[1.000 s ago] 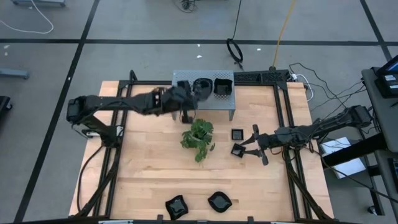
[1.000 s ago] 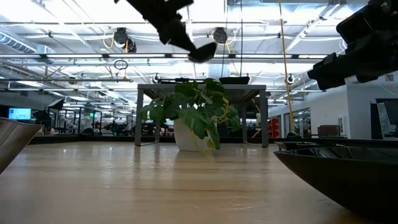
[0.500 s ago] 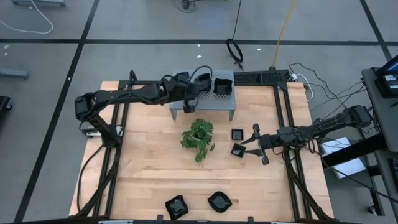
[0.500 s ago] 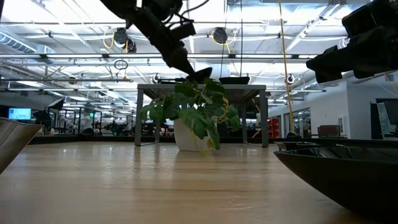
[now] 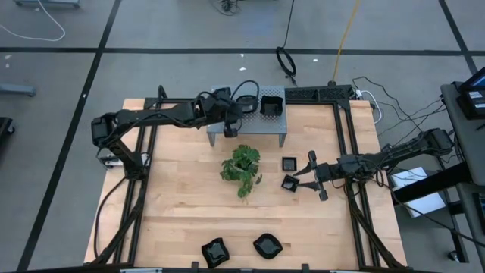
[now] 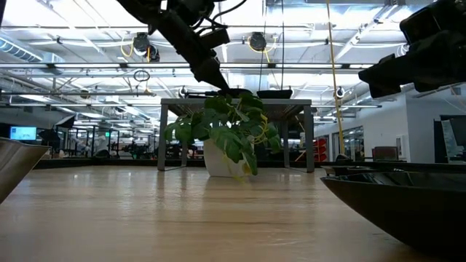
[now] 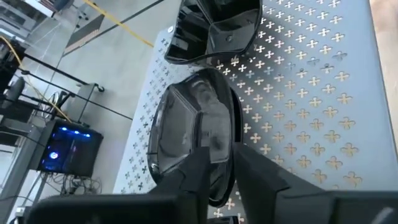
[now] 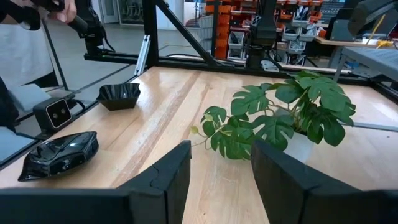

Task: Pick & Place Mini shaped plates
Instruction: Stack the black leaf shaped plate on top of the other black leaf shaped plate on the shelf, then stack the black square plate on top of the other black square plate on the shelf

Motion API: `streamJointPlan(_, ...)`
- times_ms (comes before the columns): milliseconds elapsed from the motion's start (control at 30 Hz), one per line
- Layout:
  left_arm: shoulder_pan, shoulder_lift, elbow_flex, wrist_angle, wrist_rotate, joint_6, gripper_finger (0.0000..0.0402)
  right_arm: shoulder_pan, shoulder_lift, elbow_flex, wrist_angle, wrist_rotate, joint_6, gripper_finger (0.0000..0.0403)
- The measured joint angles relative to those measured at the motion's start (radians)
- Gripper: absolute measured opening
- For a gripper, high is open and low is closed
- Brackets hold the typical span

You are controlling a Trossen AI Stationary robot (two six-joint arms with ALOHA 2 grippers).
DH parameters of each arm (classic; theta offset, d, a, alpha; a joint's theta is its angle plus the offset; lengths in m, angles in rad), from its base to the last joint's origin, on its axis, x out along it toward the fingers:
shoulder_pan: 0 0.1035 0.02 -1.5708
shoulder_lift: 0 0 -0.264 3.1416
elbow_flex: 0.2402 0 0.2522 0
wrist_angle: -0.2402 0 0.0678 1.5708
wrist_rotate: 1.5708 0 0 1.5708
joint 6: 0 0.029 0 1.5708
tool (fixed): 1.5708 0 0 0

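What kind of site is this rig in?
Likely an industrial lab or workshop: bare ceiling trusses with hanging lights, a grey concrete floor marked with lines, and orange parts racks behind the wooden table.

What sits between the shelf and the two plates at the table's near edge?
In the high view, the potted plant stands between the perforated shelf and the two near-edge plates; otherwise bare wood.

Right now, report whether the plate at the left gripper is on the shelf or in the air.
On the shelf: the round plate lies flat on it, the left gripper straddling its rim.
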Motion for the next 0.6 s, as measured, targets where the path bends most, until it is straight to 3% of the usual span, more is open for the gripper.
streamJointPlan(167,-0.034,-0.038,-0.001,0.018,-0.112,0.012,0.0124,0.0,0.0,0.0,0.033,0.0,0.043,0.0155)
streamJointPlan(267,-0.073,-0.078,0.0,0.026,-0.129,-0.014,0.0145,0.0,0.0,0.0,0.08,-0.006,0.035,0.0155)
streamJointPlan(467,-0.18,-0.147,0.001,0.016,-0.07,-0.275,0.0158,0.0,0.001,0.0,0.218,-0.006,-0.079,0.0155)
streamJointPlan(600,-0.256,-0.163,0.0,-0.012,0.043,-0.47,0.0159,0.0,0.009,0.012,0.161,0.049,0.066,0.0155)
